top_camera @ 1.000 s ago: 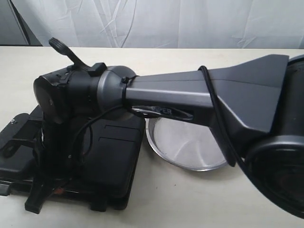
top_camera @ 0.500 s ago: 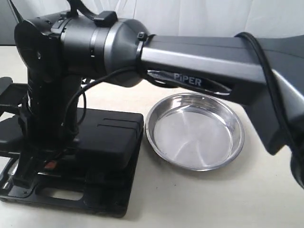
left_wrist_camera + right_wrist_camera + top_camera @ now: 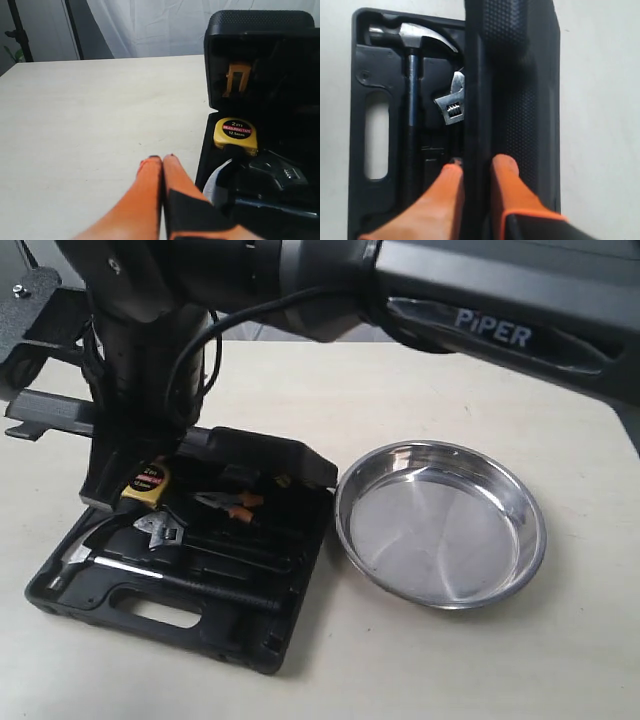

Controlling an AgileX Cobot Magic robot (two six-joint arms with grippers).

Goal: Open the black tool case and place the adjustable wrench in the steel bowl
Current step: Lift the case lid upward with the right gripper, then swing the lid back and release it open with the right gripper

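**1. Case.** I had the black tool case [image 3: 240, 635] open on the table [image 3: 450, 670], at the left of the ext. view. Its lid [image 3: 270, 452] stood raised along the far side of the tray.

**2. R gripper.** The right gripper [image 3: 477, 165] was clamped on the lid's free edge. In the R wrist view its orange fingers [image 3: 445, 195] straddled that edge, one on the inner face and one on the pebbled outer face. The right arm [image 3: 480, 310] reached across the top of the ext. view to that spot.

**3. L gripper.** The left gripper [image 3: 161, 160] had its jaws pressed together, tip to tip. It pointed out over bare tabletop just beside the case, at the end where the tape measure [image 3: 148, 483] sat.

**4. Wrench loc.** The adjustable wrench [image 3: 160, 532] lay flat in the tray. Its silver jaw head was at the left end in the ext. view, and the black handle ran off to the right. It sat between the yellow tape measure and the hammer [image 3: 190, 583], w/ the orange-handled pliers [image 3: 232, 504] just beyond it toward the lid. Neither gripper was in contact w/ it.

**5. Bowl.** The steel bowl [image 3: 441, 604] stood upright on the table, close against the case's right side. I couldn't tell whether rim and case touched.
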